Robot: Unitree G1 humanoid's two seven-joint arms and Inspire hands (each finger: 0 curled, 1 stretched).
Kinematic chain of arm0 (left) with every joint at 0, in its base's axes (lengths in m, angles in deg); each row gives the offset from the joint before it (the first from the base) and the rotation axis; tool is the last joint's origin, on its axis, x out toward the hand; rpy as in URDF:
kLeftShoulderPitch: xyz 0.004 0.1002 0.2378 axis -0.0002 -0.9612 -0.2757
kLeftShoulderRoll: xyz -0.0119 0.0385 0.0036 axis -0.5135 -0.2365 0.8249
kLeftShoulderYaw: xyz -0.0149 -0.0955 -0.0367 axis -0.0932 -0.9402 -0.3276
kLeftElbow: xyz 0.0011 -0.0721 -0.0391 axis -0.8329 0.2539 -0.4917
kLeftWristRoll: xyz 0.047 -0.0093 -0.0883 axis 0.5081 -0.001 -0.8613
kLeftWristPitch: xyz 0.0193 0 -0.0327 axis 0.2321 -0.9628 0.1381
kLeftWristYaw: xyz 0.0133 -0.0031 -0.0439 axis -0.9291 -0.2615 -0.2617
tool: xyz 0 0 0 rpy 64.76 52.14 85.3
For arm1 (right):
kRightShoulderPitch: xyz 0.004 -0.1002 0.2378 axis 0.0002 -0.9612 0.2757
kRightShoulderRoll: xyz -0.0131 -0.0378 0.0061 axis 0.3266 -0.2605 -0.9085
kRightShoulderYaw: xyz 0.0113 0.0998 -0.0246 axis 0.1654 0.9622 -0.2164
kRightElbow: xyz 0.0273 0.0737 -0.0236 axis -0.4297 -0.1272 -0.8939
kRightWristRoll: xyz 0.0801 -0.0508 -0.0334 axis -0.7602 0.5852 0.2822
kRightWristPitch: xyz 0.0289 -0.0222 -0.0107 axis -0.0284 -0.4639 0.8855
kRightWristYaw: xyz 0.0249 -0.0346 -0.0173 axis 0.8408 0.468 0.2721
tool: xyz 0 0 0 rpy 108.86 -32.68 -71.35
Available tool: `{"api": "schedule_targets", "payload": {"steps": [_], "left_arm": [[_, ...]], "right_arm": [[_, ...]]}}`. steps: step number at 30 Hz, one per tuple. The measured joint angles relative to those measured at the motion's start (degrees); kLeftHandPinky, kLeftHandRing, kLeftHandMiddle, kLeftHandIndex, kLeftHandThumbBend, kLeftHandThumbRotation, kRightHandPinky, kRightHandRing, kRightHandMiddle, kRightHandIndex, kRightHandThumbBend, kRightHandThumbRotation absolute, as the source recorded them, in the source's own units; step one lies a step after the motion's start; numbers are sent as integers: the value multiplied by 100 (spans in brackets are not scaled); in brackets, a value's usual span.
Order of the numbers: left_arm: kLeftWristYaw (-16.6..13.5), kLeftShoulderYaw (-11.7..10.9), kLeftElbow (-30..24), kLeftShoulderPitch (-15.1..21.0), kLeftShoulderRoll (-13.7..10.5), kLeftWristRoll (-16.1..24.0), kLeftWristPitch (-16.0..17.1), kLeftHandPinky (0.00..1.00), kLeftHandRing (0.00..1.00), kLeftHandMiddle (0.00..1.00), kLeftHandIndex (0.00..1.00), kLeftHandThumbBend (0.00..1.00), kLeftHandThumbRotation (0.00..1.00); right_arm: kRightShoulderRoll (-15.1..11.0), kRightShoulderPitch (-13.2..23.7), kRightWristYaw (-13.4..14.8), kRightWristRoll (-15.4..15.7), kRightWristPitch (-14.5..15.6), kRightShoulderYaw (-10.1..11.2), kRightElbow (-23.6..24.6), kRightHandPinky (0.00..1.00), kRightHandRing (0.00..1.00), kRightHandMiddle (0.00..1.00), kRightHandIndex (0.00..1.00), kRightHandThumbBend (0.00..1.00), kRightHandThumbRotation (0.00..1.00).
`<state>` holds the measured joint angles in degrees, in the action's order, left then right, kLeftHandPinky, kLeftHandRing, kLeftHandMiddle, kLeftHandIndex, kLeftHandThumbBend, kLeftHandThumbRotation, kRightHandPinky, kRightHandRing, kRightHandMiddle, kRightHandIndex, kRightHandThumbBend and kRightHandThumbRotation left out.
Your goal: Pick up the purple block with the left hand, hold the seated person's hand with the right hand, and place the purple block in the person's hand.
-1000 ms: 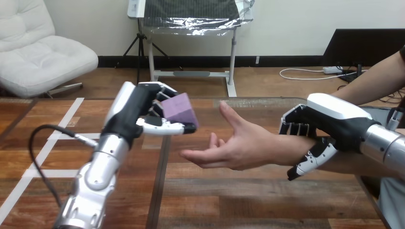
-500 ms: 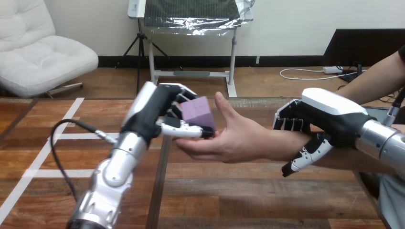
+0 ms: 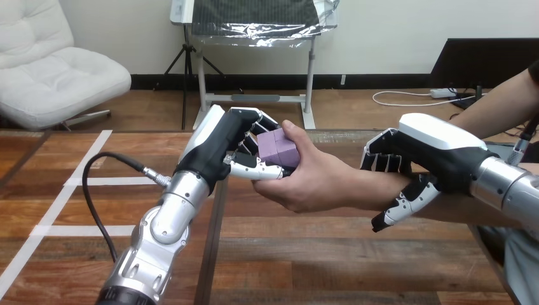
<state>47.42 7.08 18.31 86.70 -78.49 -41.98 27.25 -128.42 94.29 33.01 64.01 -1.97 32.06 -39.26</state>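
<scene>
Purple block (image 3: 278, 149): held up above the table at mid-view, between the left hand and the person's hand and touching both. It sits tilted, with one corner turned toward the camera.
Left hand (image 3: 219, 147): raised off the table, white back shell facing up and left. It meets the block from the block's left side.
Left hand, fingers (image 3: 253, 118): curled over the block's top and far side, with the thumb stretched out beneath it. The block is pinched between thumb and fingers.
Left arm (image 3: 166, 222): silver forearm rising from the bottom edge and slanting up to the right.
Person's hand (image 3: 318, 185): comes in from the view's right, palm turned toward the block. Its thumb lies against the block's upper right edge, and its fingers curl in just below the robot's thumb.
Block against palm: probably touching, though the contact is hidden behind the block and the robot's thumb.
Right hand (image 3: 438, 152): set over the person's wrist (image 3: 372, 190), well to the right of the block.
Right hand, fingers (image 3: 381, 159): side by side and bent down over the top of the wrist, with the thumb hooked under from the near side. The wrist is enclosed between them.
Right arm (image 3: 508, 190): silver forearm entering at the right edge.
Wooden table (image 3: 330, 260): dark planks, with all three hands held above it.
White tape lines (image 3: 63, 190): on the table's left part, well apart from the hands.
</scene>
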Motion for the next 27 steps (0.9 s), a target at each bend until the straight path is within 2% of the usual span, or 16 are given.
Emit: {"api": "schedule_targets", "payload": {"steps": [27], "left_arm": [[11, 162, 0, 2, 52, 96, 2, 28, 34, 41, 47, 63, 0]], "right_arm": [[0, -137, -36, 4, 216, 48, 137, 36, 41, 46, 51, 87, 9]]}}
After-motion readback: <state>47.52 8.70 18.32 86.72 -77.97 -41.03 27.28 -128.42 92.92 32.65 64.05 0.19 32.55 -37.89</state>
